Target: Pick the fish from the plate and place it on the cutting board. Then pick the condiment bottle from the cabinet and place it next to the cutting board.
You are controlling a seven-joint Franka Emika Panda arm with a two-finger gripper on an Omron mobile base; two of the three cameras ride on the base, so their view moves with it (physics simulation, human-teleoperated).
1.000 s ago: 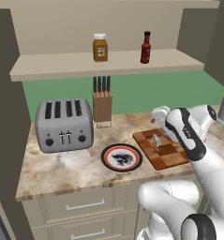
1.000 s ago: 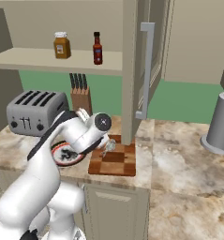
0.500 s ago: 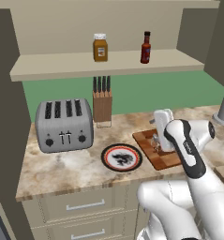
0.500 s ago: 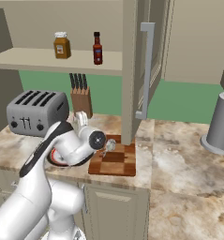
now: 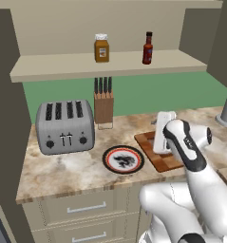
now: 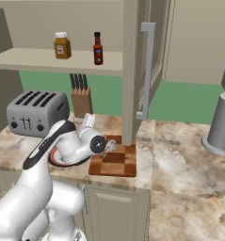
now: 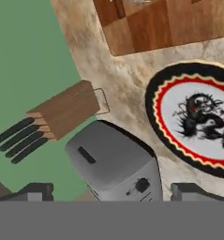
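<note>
Arm: white, dark-jointed, bent sharply at the elbow, forearm reaching forward with the wrist raised above the counter. Gripper (image 6: 110, 147): hand turned sideways, tilted off vertical. Fingers (image 7: 193, 191): two dark tips set wide apart at the hand view's lower edge, nothing between them.

Plate (image 7: 197, 117): black rim, yellow zigzag edging, thin red ring, white centre with dark speckled motif. Cutting board (image 6: 118, 160): checkered light and dark brown blocks. Condiment bottle (image 5: 147, 48): dark red, black cap. Jar (image 5: 101, 48): amber, white lid. Toaster (image 5: 65, 126): silvery grey, dark slots. Knife block (image 7: 66, 109): mid-brown wood, black handles. Counter (image 5: 62, 171): mottled beige-brown marble. Wall (image 5: 134, 92): green. Cabinet (image 5: 105, 66): beige shelf.
</note>
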